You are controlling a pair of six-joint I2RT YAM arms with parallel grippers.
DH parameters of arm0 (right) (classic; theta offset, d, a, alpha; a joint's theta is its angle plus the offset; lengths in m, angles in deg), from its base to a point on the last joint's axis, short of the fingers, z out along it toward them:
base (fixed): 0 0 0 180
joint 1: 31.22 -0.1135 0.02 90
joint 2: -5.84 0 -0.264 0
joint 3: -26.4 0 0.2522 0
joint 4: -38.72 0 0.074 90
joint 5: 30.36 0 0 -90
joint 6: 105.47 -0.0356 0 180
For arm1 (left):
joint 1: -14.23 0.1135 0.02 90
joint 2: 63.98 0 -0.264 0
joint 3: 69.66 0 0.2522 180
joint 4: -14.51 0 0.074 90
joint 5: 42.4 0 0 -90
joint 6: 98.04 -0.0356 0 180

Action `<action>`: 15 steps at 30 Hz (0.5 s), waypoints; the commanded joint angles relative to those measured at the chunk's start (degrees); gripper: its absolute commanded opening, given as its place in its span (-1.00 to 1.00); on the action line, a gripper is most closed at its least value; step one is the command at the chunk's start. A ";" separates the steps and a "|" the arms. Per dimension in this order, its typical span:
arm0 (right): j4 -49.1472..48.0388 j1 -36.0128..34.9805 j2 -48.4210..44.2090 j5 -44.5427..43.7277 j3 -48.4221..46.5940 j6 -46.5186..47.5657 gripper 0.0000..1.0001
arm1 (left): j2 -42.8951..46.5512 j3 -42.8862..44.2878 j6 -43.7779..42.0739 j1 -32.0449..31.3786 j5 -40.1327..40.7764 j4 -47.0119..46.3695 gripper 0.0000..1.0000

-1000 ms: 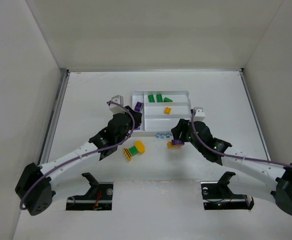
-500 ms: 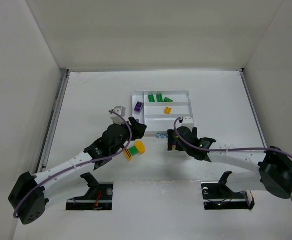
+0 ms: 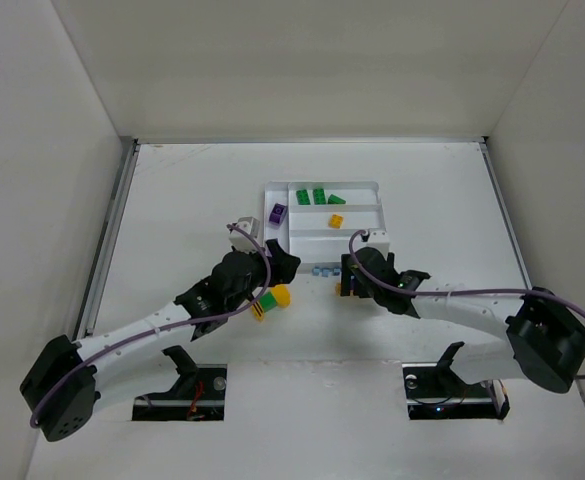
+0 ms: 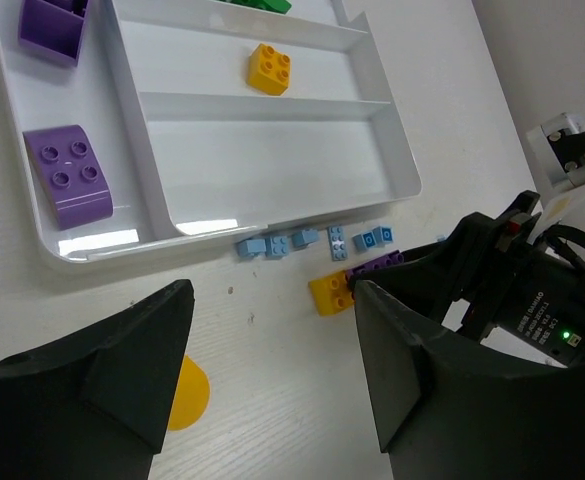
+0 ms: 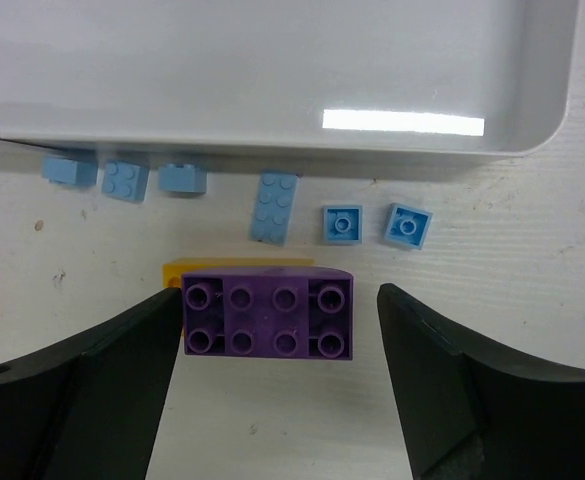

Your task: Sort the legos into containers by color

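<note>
The right gripper [image 5: 279, 302] is standing with its jaws apart, straddling a purple lego [image 5: 268, 318]. The studded eight-stud brick is lying between the black fingers [image 5: 92, 390], on top of a yellow-orange lego [image 5: 234, 266]. Just beyond, six small light-blue legos [image 5: 275, 207] are lying in a loose row beside the tray [image 5: 272, 100] wall. The left gripper [image 4: 272, 300] is also hanging open above the table [image 3: 172, 200], near a green-and-yellow piece [image 3: 269, 299]. The glossy white tray is holding purple, yellow-orange and green bricks in separate sections. Plain white walls [image 3: 302, 70] are enclosing the faintly grained surface.
</note>
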 commanded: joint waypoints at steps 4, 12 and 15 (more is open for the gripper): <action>-3.51 0.88 0.60 2.68 -1.69 0.63 0.57 | -0.50 0.66 -0.74 -0.07 -0.47 -3.49 0.24; -4.30 1.49 1.48 3.83 -1.43 0.90 0.48 | -0.85 -0.22 -0.30 -0.42 -0.65 -5.06 0.36; -4.65 1.58 1.83 5.49 -1.34 0.72 0.48 | -1.47 0.21 -0.30 -0.51 -1.00 -5.25 0.37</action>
